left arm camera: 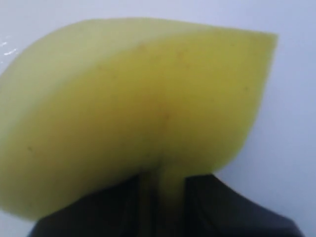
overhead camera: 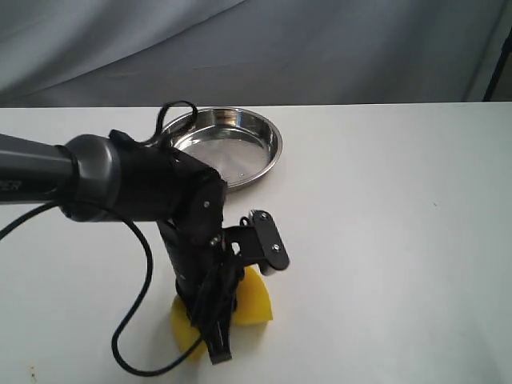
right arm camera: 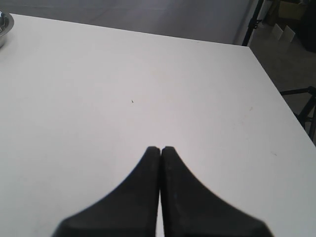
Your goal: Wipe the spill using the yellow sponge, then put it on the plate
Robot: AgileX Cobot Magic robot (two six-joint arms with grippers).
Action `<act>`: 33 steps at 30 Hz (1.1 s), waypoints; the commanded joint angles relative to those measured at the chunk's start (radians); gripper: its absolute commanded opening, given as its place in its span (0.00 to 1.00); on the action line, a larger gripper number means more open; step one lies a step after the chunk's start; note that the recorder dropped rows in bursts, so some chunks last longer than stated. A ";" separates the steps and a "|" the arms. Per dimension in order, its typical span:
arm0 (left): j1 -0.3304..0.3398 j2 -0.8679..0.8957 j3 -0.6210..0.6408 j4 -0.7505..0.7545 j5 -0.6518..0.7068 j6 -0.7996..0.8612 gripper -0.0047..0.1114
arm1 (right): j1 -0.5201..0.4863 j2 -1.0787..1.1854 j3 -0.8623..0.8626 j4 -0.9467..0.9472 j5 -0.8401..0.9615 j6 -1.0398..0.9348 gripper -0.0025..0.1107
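The yellow sponge point(overhead camera: 254, 302) lies pressed on the white table near the front, squeezed and bent under my left arm. My left gripper point(overhead camera: 214, 316) is shut on it; in the left wrist view the sponge point(left arm camera: 138, 108) fills the picture, pinched between my dark fingers point(left arm camera: 217, 207). The plate point(overhead camera: 264, 132), a shiny steel dish, stands empty at the back, a hand's breadth beyond the sponge. The spill is hidden or out of view. My right gripper point(right arm camera: 160, 148) is shut on nothing above bare table, and does not show in the exterior view.
The left arm and its black cable point(overhead camera: 132, 320) cover the front left of the table. The plate's rim point(right arm camera: 3, 24) shows in a corner of the right wrist view. The table's right edge point(right arm camera: 281, 98) drops to the floor with stands beyond.
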 commanded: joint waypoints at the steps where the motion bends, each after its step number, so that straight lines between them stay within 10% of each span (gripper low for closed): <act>1: -0.103 0.048 0.023 -0.182 0.080 -0.006 0.04 | -0.003 0.003 0.004 0.005 -0.008 0.001 0.02; 17: -0.144 -0.154 -0.075 -0.024 0.082 -0.011 0.04 | -0.003 0.003 0.004 0.005 -0.008 0.001 0.02; 33: -0.144 -0.055 -0.045 -0.442 0.097 -0.006 0.04 | -0.003 0.003 0.004 0.005 -0.008 0.001 0.02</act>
